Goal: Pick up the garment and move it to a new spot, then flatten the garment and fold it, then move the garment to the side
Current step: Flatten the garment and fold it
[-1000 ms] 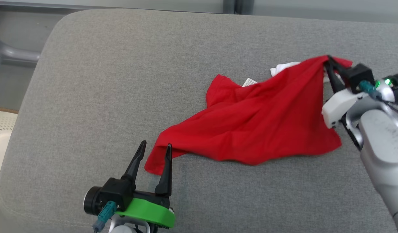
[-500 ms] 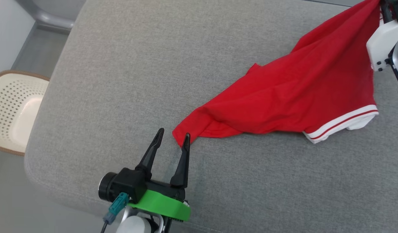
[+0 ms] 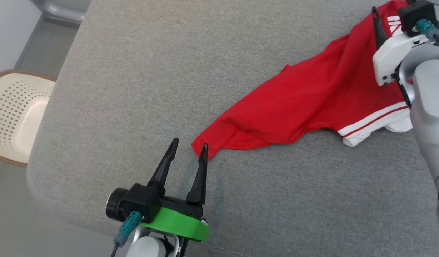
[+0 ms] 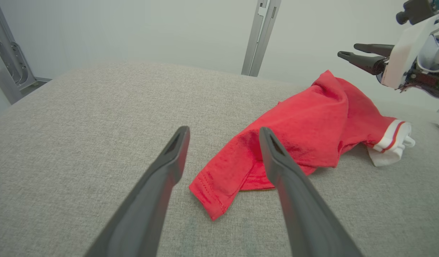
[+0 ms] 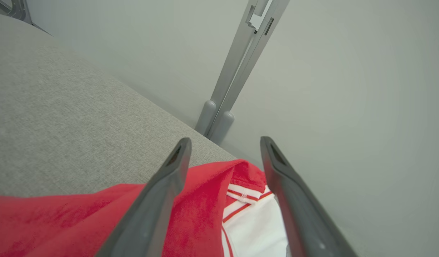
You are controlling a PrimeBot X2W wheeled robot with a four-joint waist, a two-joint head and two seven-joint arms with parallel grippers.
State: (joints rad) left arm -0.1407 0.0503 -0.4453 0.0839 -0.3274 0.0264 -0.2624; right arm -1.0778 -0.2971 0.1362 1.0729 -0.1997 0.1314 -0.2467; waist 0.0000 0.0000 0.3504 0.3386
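Head view: the red shirt lies crumpled diagonally on the right of the grey cushion, its far collar end under the right gripper, jaws spread wide and empty, while the left gripper, equally spread and empty, points at the near hem corner, probably ready for flattening.

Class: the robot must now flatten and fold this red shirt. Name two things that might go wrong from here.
1. The shirt lies with its collar close to the far edge of the cushion, under the open right gripper; a tug that way may drag it off.
2. The hem corner by the open left gripper looks doubled over; closing there may pinch both layers and leave a crease.
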